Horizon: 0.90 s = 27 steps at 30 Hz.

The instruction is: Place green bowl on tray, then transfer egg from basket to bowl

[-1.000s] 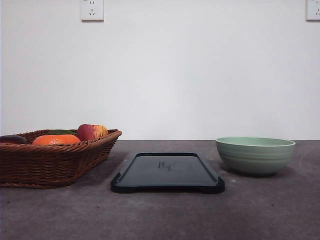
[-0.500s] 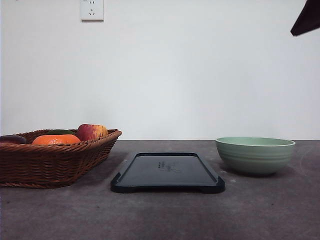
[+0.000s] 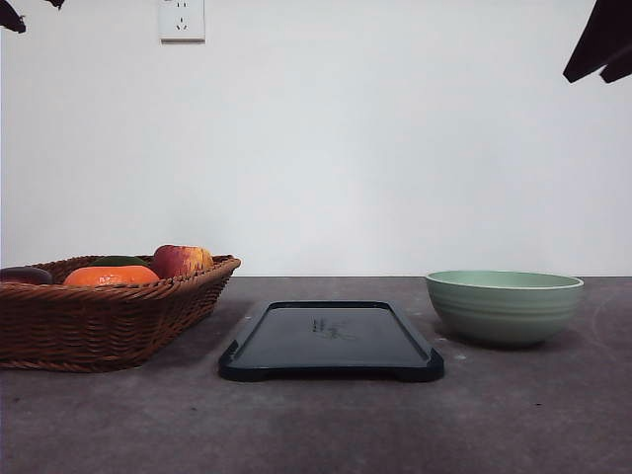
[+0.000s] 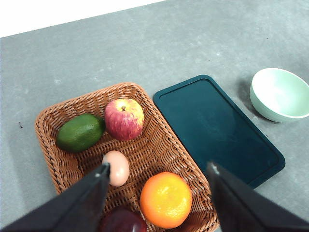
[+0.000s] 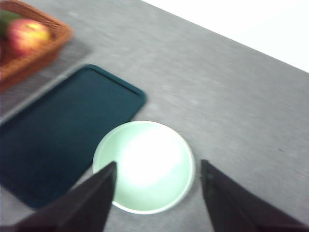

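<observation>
A plain white wall [image 3: 395, 148] rises behind a dark grey, faintly mottled table [image 3: 326, 425] that fills the foreground, with a white socket [image 3: 182, 19] set high on the wall, all under soft, even light.

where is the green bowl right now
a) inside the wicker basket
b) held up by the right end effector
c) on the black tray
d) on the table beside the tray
d, the green bowl stands on the table to the right of the tray, apart from it; the tray is bare, and the right end effector hangs open above the bowl, not gripping it.
</observation>
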Available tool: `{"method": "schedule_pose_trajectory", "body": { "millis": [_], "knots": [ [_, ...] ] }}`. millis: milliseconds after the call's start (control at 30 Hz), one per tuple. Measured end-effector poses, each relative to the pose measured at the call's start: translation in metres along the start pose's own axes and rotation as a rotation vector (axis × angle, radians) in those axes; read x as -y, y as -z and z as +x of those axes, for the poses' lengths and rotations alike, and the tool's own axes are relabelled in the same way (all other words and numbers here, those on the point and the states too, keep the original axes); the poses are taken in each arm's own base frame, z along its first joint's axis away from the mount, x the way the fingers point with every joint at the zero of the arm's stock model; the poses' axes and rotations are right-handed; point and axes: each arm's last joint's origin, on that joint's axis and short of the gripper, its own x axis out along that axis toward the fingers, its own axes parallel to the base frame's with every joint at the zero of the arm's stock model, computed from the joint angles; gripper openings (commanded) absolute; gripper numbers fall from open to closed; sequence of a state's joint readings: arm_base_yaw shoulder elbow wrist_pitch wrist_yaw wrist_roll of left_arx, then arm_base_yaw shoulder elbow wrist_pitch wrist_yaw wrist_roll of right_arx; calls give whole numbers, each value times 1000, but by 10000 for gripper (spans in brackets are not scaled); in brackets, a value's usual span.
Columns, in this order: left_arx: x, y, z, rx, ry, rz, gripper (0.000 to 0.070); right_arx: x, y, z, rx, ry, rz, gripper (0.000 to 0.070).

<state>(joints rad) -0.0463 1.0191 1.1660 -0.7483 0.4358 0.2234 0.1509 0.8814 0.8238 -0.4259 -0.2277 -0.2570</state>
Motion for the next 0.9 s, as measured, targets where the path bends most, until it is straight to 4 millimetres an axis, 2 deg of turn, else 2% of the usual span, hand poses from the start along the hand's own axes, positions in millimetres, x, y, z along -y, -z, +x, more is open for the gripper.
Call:
{"method": "schedule_pose_trajectory", "body": {
  "millis": [167,333,633,900],
  "knots": [
    [1,0,0,0,5,0,431,1,2,4,-74,8,80,378],
    [1,0,0,0,7,1,431,6,4,20,-235,19,165,378],
    [1,0,0,0,7,1,431,22,-2,55,-445,59,361,377],
    [1,0,0,0,7,1,431,46,-12,98,-560,81,462,376]
  ]
}}
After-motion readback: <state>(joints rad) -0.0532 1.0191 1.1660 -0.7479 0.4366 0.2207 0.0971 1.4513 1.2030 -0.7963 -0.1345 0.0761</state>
